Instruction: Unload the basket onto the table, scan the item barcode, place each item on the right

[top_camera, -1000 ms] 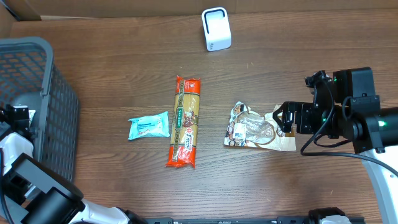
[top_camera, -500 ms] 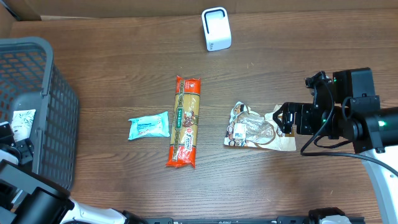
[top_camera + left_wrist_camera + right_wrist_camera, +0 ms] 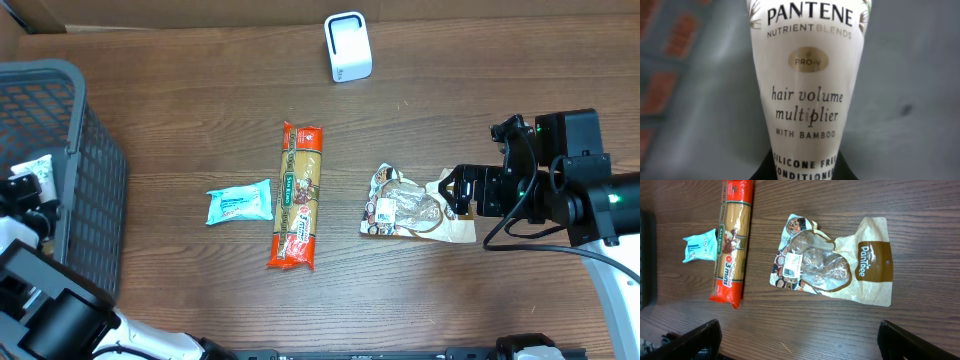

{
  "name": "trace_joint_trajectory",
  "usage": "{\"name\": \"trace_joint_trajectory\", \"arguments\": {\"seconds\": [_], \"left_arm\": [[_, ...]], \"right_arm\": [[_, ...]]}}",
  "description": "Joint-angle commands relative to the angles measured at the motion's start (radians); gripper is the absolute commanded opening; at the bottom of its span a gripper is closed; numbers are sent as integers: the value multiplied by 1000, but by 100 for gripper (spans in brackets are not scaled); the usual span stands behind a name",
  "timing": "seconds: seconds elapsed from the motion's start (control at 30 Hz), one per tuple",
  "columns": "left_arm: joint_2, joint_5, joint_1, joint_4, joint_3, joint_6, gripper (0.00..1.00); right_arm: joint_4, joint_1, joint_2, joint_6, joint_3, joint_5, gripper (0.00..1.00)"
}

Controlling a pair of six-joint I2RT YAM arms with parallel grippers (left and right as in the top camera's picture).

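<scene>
Down at the left gripper (image 3: 25, 185): pinched shut on a white Pantene tube (image 3: 807, 100), the task's item. Fills the left wrist view with that tube, label upright and readable: "hair volume multiplier with bamboo", a gold oval above the words, a dark part of the gripper under the lower end. Sits, seen from overhead, at nine o'clock on the wooden table (image 3: 180, 110), inside the grey mesh basket (image 3: 95, 150), with only a sliver of white label showing beside the arm.

Over at the right gripper (image 3: 799, 330): spread wide and holding nothing, with one dark finger (image 3: 695, 340) at seven o'clock of the right wrist view and the other at five o'clock. Hangs at three o'clock over the table, opening turned toward nine o'clock. Looks down on a brown-and-white snack pouch (image 3: 840, 265), flat on the wood, clear window and small white label facing up. From overhead, covers the pouch's brown end; cannot tell whether touching or just above.

Farther out toward nine o'clock from the pouch: a long red-and-orange spaghetti pack (image 3: 297, 197), at the table's middle, lying along the twelve-to-six line. Just at its nine o'clock, a small teal packet (image 3: 240, 202); contact between the two hard to judge.

At twelve o'clock, near the far edge: a white barcode scanner (image 3: 348, 47), upright, well apart from everything else and from both grippers.
</scene>
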Motion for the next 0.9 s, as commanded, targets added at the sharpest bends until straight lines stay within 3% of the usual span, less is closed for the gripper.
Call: {"name": "trace_joint_trajectory", "arguments": {"seconds": [0.0,0.13,0.3,0.57,0.7,0.87], "left_arm": [[-22,27,-66,-42,40,-138,4],[-102,27,-104,-85,133,-262,4],[-277,27,-121,-224,280,-271,4],[-531,41,-122,-222,323,-340,4],[-630,210,-129,-224,323,-440,4],[-679,491,-225,-298,323,-668,4]], "right_arm": [[5,6,-2,3,13,-9,100],[6,6,-2,3,13,-8,100],[8,6,-2,2,13,-8,100],[14,6,-2,2,13,-8,100],[14,6,-2,2,13,-8,100],[17,6,-2,2,13,-8,100]]}}
